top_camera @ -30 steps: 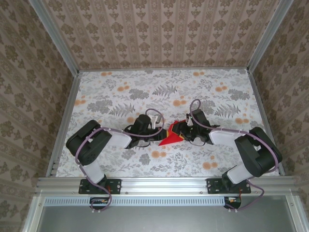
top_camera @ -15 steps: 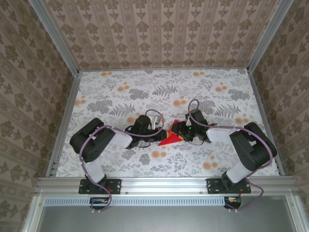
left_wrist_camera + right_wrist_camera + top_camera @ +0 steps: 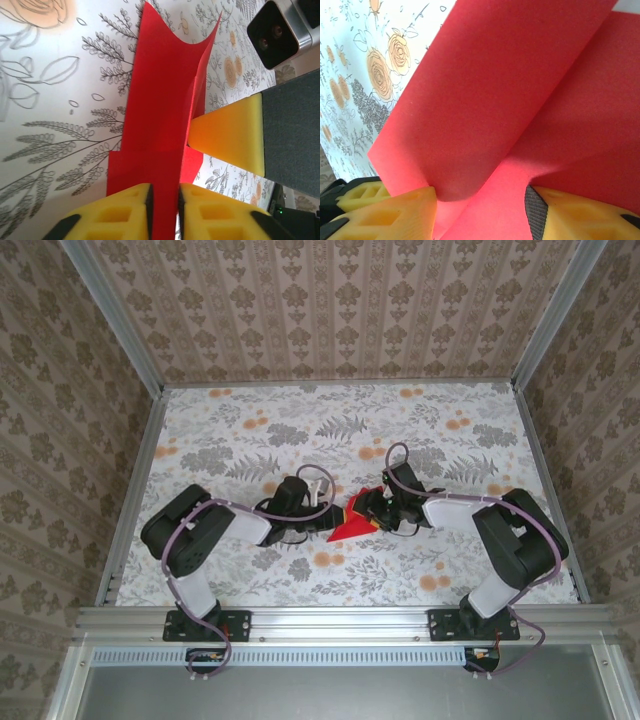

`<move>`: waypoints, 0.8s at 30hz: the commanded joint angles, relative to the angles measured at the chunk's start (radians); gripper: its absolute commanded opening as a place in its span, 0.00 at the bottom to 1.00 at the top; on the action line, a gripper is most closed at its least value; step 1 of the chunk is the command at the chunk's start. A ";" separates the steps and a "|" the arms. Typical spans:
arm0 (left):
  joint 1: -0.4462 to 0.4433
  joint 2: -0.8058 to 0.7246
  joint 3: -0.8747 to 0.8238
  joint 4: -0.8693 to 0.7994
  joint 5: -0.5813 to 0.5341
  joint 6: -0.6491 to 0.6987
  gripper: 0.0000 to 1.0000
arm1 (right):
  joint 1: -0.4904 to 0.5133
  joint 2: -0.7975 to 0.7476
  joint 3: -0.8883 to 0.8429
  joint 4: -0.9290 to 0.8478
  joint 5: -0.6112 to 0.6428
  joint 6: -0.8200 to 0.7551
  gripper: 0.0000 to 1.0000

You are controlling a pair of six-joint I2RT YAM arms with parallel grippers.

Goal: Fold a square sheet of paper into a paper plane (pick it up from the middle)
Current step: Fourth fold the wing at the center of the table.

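Mid-fold on the flowered table (image 3: 250,430): the square sheet of paper (image 3: 349,526) is not flat but a creased, pointed red shape, held up between the two arms. Several folds look made, with a sharp tip, a doubled layer and a raised flap all showing. The narrow dart of a finished paper plane is not there yet, and the wings and the final centre crease appear to be left to do.

From the right wrist, the right gripper (image 3: 480,215) has its jaws well apart, straddling the sheet (image 3: 520,90). A matte red flap rises from just beside one fingertip, and a flatter layer spreads toward the other.

From the left wrist, the left gripper (image 3: 165,200) has the paper (image 3: 160,100) running edge-on through the slim slot between its yellow pads (image 3: 120,212). These jaws stand only slightly apart — whether they pinch the sheet or merely flank it cannot be told. Beyond them and off to one side, one yellow finger (image 3: 227,140) of the right gripper butts against the raised flap, while the flap's far edge curls.
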 commanded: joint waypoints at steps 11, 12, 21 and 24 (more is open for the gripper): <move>0.027 -0.192 -0.021 -0.168 -0.016 0.075 0.28 | 0.009 0.115 0.044 -0.301 0.171 -0.011 0.56; 0.019 -0.187 -0.014 -0.160 -0.001 0.079 0.27 | 0.011 0.119 0.047 -0.312 0.175 -0.008 0.56; -0.013 -0.076 0.036 -0.110 0.070 0.074 0.19 | 0.013 0.141 0.039 -0.344 0.185 0.008 0.55; -0.017 -0.051 0.050 -0.109 0.087 0.071 0.19 | 0.013 0.148 0.041 -0.352 0.185 0.011 0.55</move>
